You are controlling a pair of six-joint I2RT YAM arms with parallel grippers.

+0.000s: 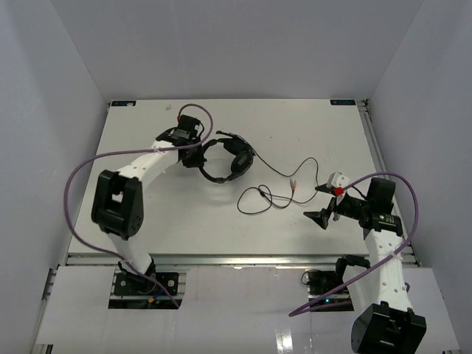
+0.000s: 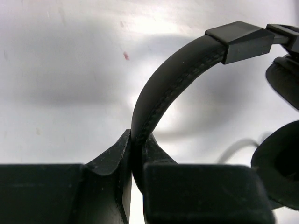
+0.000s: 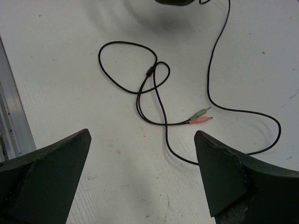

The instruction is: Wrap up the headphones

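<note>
The left jaws pinch the headphones by the headband; the right jaws gape wide.
The cable snakes in loops across the worktop, pink and green plugs before the right jaws.

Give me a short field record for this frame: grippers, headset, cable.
left gripper: shut on padded headband of black over-ear headphones
right gripper: open, empty, above the cable loops
thin black cable: loose on white table, unwrapped
green and pink plugs: side by side, just beyond one right fingertip in wrist view
wrap status: not started
</note>
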